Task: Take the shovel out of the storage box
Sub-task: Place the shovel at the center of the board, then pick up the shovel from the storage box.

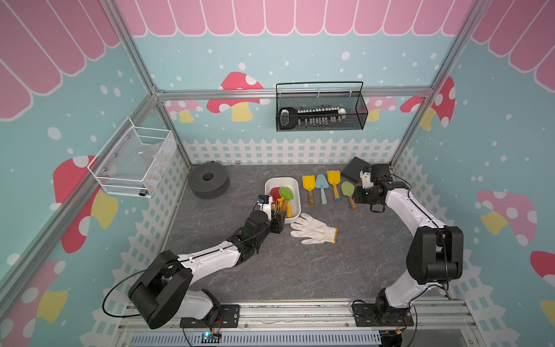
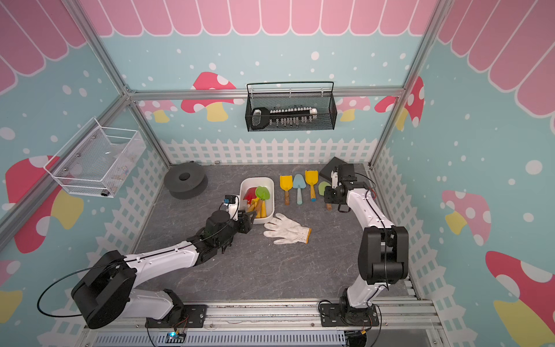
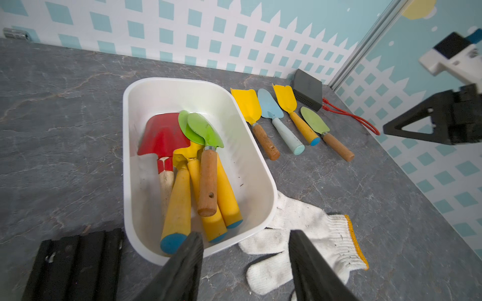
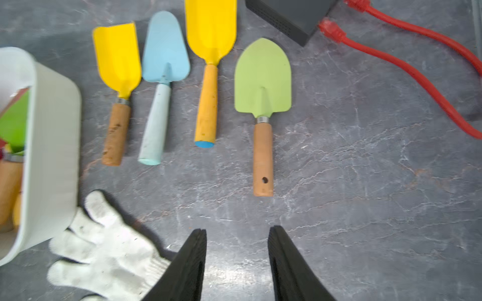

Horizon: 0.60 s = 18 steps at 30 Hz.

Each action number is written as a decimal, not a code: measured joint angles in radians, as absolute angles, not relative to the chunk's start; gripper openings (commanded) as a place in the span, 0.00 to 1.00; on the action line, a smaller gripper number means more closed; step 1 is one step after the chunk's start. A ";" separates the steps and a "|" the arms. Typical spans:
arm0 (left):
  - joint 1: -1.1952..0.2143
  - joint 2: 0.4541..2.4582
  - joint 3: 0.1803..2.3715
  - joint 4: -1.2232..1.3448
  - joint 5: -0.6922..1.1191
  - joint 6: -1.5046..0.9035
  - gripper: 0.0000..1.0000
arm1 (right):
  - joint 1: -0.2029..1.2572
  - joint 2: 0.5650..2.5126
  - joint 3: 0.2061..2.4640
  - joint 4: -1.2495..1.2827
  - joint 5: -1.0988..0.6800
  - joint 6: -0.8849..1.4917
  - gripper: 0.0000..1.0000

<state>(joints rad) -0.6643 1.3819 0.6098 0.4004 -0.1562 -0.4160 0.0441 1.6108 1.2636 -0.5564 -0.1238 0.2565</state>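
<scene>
And here is the white, smooth plastic storage box (image 1: 282, 179), just left of centre in both top views on the grey marbled tabletop (image 1: 270, 270). It holds a heap of toy shovels. A green-bladed shovel with a wooden handle (image 3: 207, 179) lies on top, and a red-bladed shovel with a pale handle (image 3: 163, 135) lies beside it. Yellow-handled shovels with blue end caps (image 3: 178, 203) are piled underneath.

The left gripper (image 3: 245, 233) hovers over the box's near end. Its black fingers are spread well apart and grip nothing.

Right of the box, four more tools lie in a row. There is a yellow shovel with a wooden handle (image 4: 117, 60), then a pale blue trowel (image 4: 165, 49). Next come a yellow shovel with a blue-capped handle (image 4: 211, 28) and a light green shovel with a wooden handle (image 4: 262, 78). The right gripper (image 4: 236, 229) hangs above the tabletop, just off that light green shovel's handle end. Its fingers are parted and it holds nothing.

A white knitted glove with a yellow cuff (image 3: 313, 234) lies against the box's near corner. In a top view, a black box (image 1: 356, 169) sits right of centre behind the row, and red cables (image 4: 417, 70) run from it. Whether any tool carries a label cannot be told.
</scene>
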 measured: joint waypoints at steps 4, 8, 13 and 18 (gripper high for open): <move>-0.665 1.382 0.614 0.380 -0.197 -0.427 0.56 | 0.123 1.511 1.174 -0.541 -0.155 0.289 0.46; -0.666 1.382 0.632 0.348 -0.224 -0.439 0.56 | 0.231 1.417 1.099 -0.539 -0.170 0.307 0.46; -0.668 1.382 0.688 0.286 -0.257 -0.434 0.49 | 0.331 1.363 1.024 -0.529 -0.213 0.319 0.45; -0.668 1.429 0.823 0.170 -0.275 -0.405 0.44 | 0.353 1.362 0.958 -0.523 -0.237 0.319 0.43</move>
<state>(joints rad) -0.6682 1.4292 0.8227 0.1699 -0.2752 -0.4053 0.3534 1.3617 0.9585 -0.5228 -0.2367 0.3195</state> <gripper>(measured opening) 0.442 0.435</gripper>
